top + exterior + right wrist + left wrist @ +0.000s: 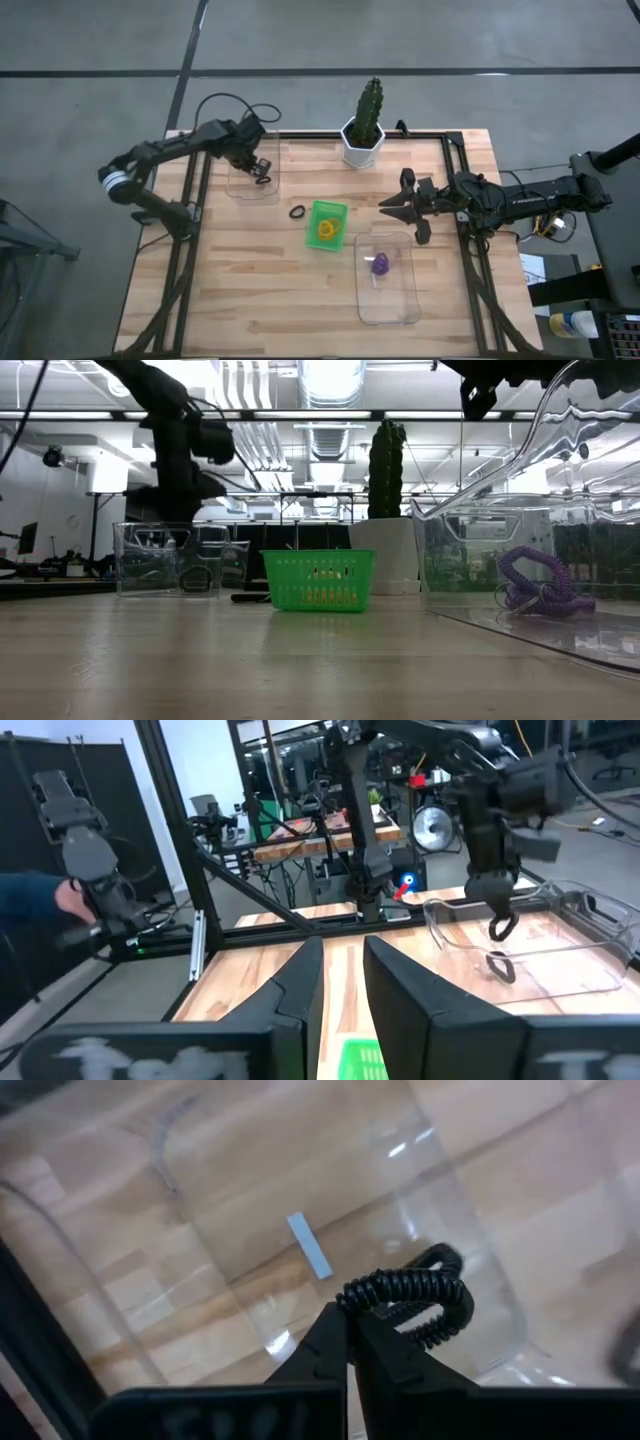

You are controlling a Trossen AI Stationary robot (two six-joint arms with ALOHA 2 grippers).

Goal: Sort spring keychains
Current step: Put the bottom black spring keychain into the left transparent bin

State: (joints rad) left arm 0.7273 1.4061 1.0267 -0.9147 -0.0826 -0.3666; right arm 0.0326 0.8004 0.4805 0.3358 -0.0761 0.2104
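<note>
My left gripper [262, 172] hovers over the far-left clear bin [236, 188], shut on a black spring keychain [410, 1290]. A second black keychain [497, 967] lies on that bin's floor. Another black keychain [297, 212] lies on the table left of the green bin [338, 208], which holds yellow keychains [326, 229]. A purple keychain [381, 264] lies in the near-right clear bin [400, 312]. My right gripper [390, 205] is open above the table, right of the green bin, touching nothing. My left gripper pinches the black keychain by one end of its coil [352, 1298] between its two fingertips, coming from above and pointing down. The loop [500, 927] hangs below the fingers, clear of the bin's floor.
A potted cactus in a white pot [362, 140] stands at the table's far edge, between the arms. The bare wood at the table's near left [240, 290] is free. A person's hand [70, 900] shows in the room beyond the table.
</note>
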